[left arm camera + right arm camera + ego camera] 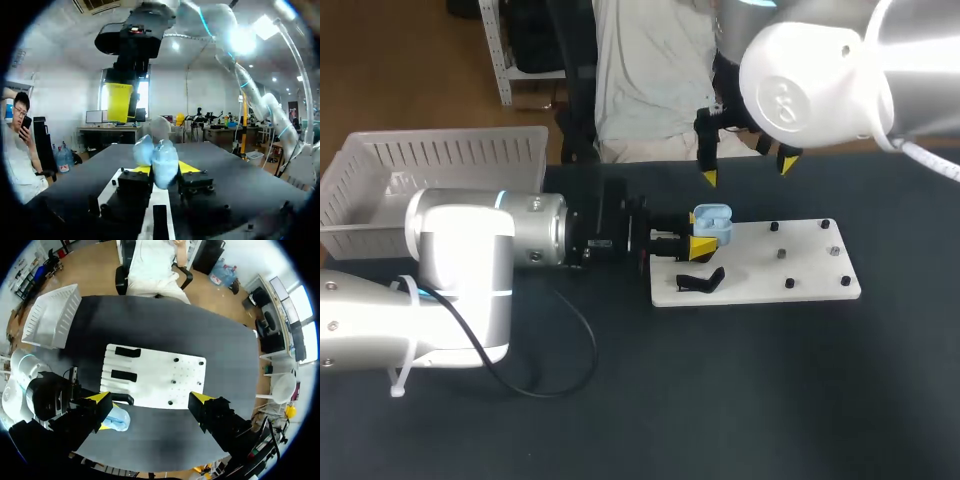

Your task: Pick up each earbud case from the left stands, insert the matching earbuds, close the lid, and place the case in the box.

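Note:
A light blue earbud case (712,222) with its lid raised sits between the yellow tips of my left gripper (695,241), which is shut on it just over the white board's (760,268) left end. In the left wrist view the case (160,162) fills the space between my left gripper's (164,170) fingers. My right gripper (747,170) hangs open above and behind the case, holding nothing. From the right wrist view, the case (118,420) lies beside one tip of my right gripper (150,400), just off the board's edge.
A black stand (701,281) lies on the board's left part, and several small dark pegs (782,254) dot its right part. Three black stands (125,375) show in the right wrist view. A white slatted basket (430,165) sits at the back left.

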`<state>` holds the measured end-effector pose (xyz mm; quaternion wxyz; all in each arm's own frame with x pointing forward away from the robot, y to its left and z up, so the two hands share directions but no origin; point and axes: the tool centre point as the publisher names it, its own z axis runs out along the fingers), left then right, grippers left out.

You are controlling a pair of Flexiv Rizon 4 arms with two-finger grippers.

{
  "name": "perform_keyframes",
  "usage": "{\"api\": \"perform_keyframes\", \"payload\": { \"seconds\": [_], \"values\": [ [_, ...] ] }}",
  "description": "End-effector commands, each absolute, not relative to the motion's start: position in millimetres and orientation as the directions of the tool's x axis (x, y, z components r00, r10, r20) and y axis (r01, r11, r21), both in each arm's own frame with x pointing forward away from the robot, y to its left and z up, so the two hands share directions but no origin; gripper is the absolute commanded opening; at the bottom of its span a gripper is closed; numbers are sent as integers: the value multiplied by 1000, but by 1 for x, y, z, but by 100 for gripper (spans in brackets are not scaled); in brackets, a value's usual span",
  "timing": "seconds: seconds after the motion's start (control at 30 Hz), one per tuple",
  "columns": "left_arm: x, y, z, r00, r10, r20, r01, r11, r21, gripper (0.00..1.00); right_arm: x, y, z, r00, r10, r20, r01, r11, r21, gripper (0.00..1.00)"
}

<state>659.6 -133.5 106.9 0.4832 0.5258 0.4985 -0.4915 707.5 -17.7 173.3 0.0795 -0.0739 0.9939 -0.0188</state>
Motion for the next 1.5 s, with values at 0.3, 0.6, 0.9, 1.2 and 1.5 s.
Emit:
{"api": "perform_keyframes", "payload": {
  "seconds": [0.3, 0.6, 0.9, 1.2, 1.5],
  "values": [
    [659, -134, 108, 19, 52, -998, 999, -35, 18, 0, 709, -22, 146, -986, -158, -52, -156, 986, -52, 100],
    [659, -134, 108, 19, 52, -998, 999, -35, 18, 0, 679, -28, 143, -987, -158, -1, -158, 987, -16, 100],
    [659, -134, 108, 19, 52, -998, 999, -35, 18, 0, 676, -37, 153, -988, -100, -116, -94, 994, -64, 100],
    [659, -130, 110, 16, 52, -999, 1000, -26, 14, 0, 681, -77, 186, -950, 55, -308, 57, 998, 4, 100],
    [665, -71, 137, 30, 150, -988, 995, 88, 44, 0, 678, -107, 188, -944, 129, -304, 103, 989, 102, 100]
  ]
}}
